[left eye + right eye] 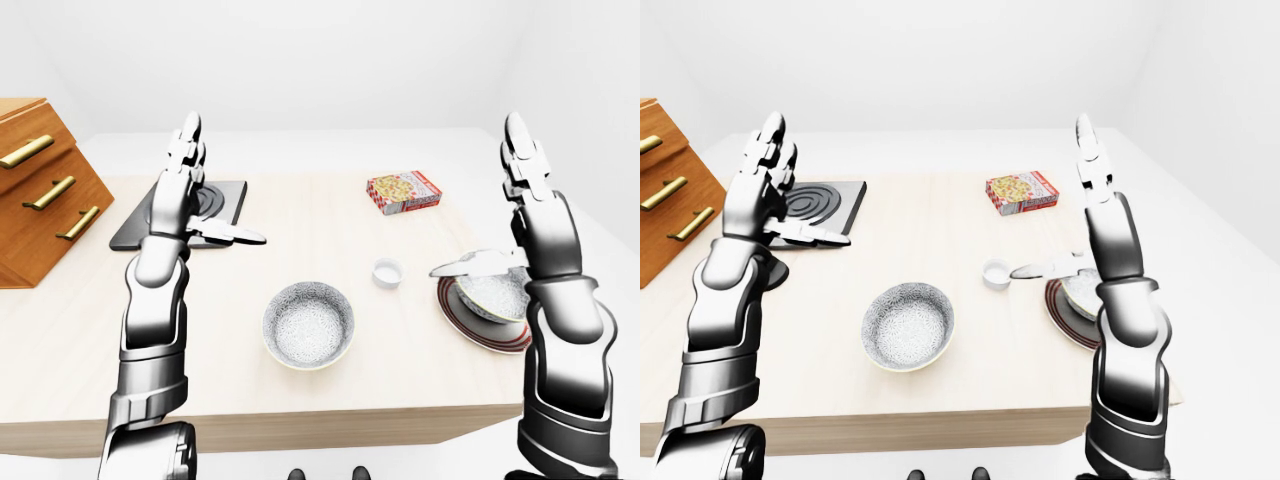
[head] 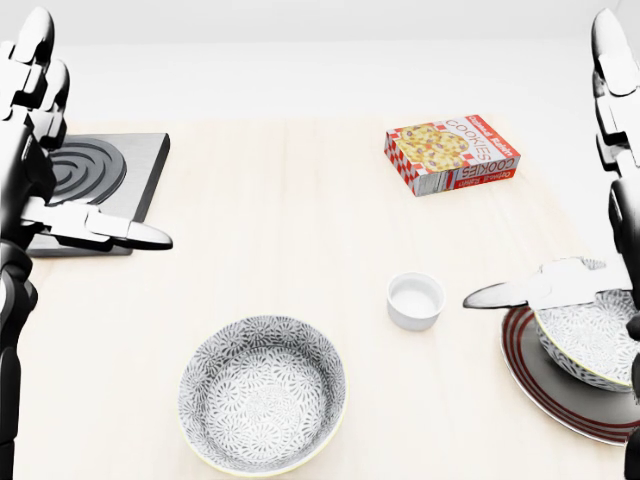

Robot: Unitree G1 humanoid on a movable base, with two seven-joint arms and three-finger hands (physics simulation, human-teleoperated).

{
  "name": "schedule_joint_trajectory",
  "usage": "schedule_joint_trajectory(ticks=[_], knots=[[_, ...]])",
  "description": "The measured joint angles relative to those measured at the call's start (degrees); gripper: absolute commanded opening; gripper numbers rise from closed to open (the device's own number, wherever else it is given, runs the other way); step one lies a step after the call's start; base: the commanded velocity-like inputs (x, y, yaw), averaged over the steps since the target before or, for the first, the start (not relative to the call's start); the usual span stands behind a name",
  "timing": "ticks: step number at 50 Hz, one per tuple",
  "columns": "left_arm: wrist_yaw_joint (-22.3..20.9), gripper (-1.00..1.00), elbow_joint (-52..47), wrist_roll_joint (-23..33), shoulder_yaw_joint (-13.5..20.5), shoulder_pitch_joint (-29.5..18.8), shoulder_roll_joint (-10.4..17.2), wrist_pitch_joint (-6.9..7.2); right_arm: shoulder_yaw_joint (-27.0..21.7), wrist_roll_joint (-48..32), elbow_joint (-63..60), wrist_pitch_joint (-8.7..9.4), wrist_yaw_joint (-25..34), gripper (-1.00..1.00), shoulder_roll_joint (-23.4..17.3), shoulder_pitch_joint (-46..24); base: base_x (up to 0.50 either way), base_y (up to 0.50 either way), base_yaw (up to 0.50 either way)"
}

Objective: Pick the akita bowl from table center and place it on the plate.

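Note:
Two grey patterned bowls show. One bowl (image 2: 262,406) stands alone on the wooden table, near the bottom middle of the head view. The other bowl (image 2: 588,343) sits tilted in the dark red-rimmed plate (image 2: 527,382) at the right. My right hand (image 1: 478,200) is raised above the plate, open, fingers pointing up and thumb stretched left over the bowl's rim, holding nothing. At the left my left hand (image 1: 225,185) is raised above the table, also open and empty, well apart from both bowls.
A small white cup (image 2: 415,300) stands between the lone bowl and the plate. A cookies box (image 2: 452,152) lies at the upper right. A black stove plate (image 2: 95,180) is under my left hand, with a wooden drawer cabinet (image 1: 40,190) beyond it at far left.

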Motion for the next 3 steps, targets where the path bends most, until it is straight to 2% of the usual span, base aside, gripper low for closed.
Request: schedule_joint_trajectory(ticks=[3], knots=[[0.2, 1.0, 0.0, -0.3, 0.0, -0.1, 0.0, 0.0, 2.4, 0.8, 1.4, 0.0, -2.3, 1.0, 0.9, -1.8, 0.0, 0.0, 0.0]])
